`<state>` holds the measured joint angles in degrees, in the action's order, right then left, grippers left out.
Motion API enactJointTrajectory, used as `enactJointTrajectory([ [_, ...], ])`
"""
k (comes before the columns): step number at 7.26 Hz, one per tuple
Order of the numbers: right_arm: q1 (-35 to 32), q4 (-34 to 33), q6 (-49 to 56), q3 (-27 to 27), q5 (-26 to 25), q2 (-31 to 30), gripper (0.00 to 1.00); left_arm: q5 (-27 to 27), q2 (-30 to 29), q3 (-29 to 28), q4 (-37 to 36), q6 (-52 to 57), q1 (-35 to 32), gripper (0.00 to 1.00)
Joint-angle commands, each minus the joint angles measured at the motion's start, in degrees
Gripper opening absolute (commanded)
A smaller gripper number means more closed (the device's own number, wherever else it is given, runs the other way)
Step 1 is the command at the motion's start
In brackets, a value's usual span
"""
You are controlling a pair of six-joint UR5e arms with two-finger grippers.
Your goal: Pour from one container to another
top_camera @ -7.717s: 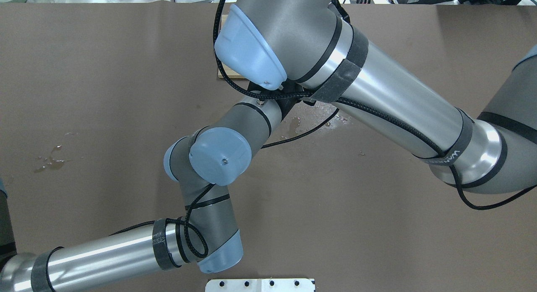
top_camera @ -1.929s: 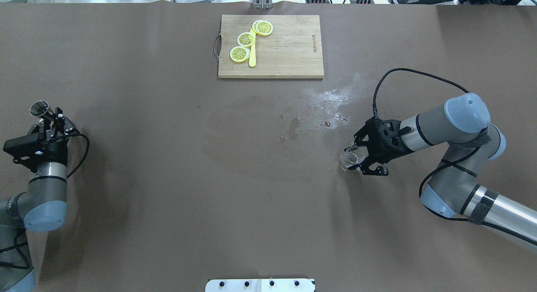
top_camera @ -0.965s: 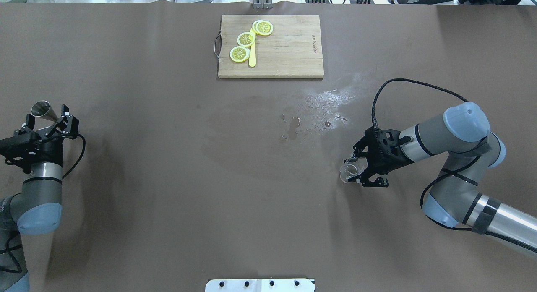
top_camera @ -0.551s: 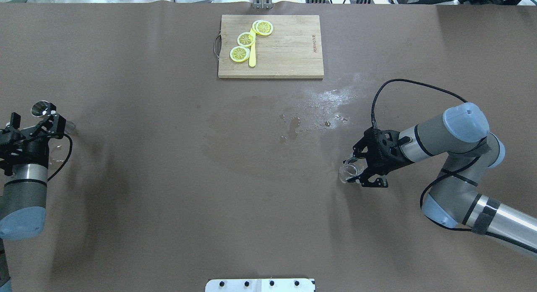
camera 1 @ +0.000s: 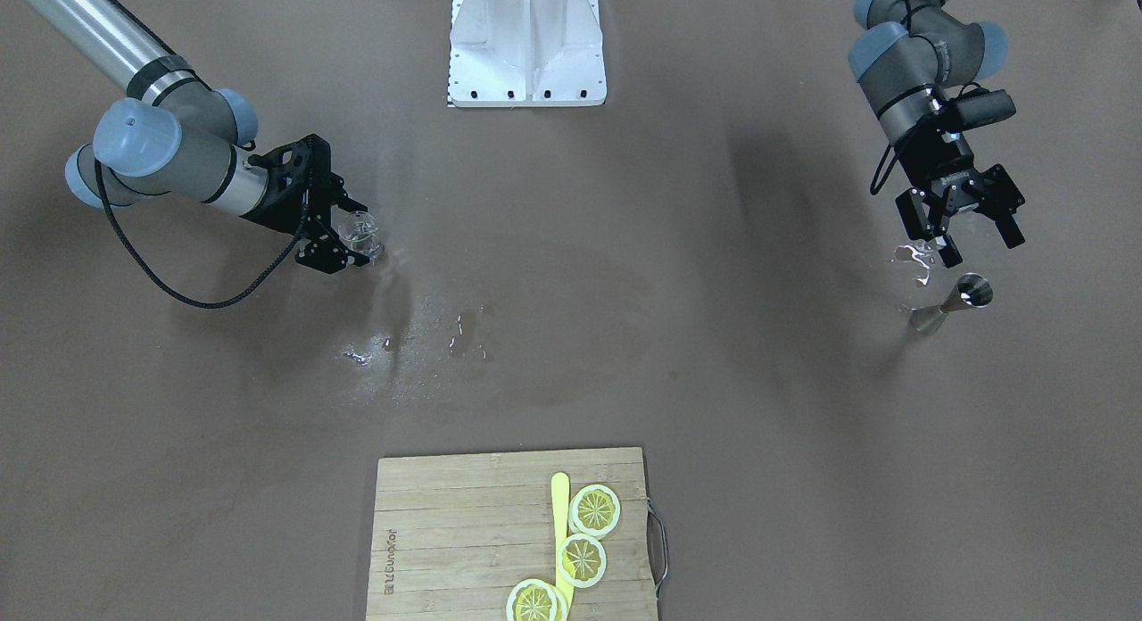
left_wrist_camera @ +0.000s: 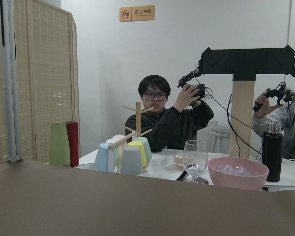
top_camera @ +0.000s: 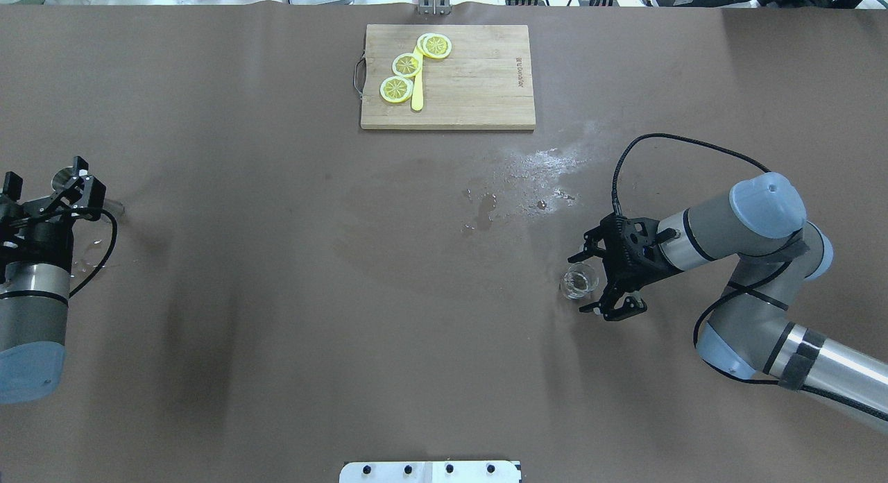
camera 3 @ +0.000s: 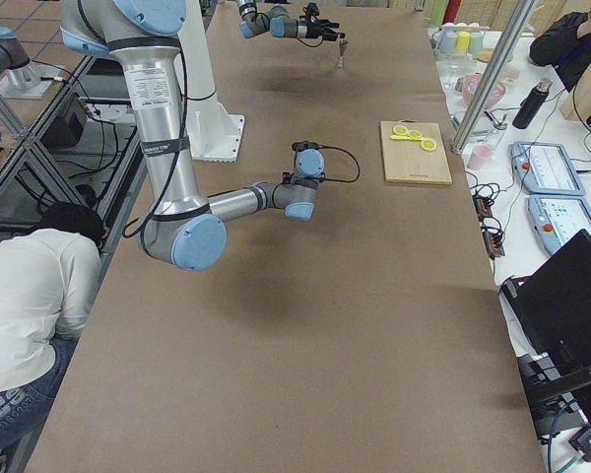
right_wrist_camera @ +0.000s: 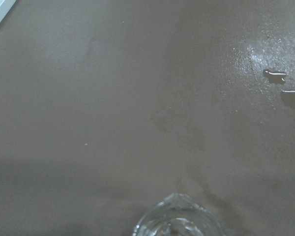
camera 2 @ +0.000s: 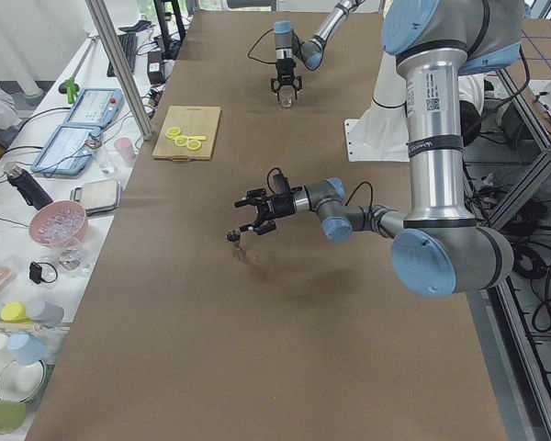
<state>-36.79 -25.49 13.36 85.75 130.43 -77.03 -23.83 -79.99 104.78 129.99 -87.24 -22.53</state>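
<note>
Our right gripper [top_camera: 587, 283] is spread open. The clear glass beaker [top_camera: 578, 282] stands upright on the table [top_camera: 444, 330] between its fingers, ungripped. Well apart from it, our left gripper [camera 1: 980, 249] is likewise open, and the steel jigger [camera 1: 951, 304] stands just past its fingertips. We judge the right gripper need only close to lift the beaker.

You can read one sign [left_wrist_camera: 137, 13], orange, at the top middle of the left wrist view, on the wall [left_wrist_camera: 196, 29]: 禁止拍照. The board [camera 1: 464, 523] carries a brand mark [camera 1: 389, 563], too small to read.
</note>
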Motion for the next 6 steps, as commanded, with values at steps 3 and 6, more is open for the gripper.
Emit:
enactJointTrajectory([
  [3,0.2,0.0,-0.6,0.6,0.4,0.8,0.98,-17.4,-14.6,6.5,-2.6,8.1,-0.3,0.98],
  [6,-0.3,0.0,-5.6,4.1,0.6,1.8,0.98,-46.2,-20.4,4.5,-3.4,12.6,-13.1,0.98],
])
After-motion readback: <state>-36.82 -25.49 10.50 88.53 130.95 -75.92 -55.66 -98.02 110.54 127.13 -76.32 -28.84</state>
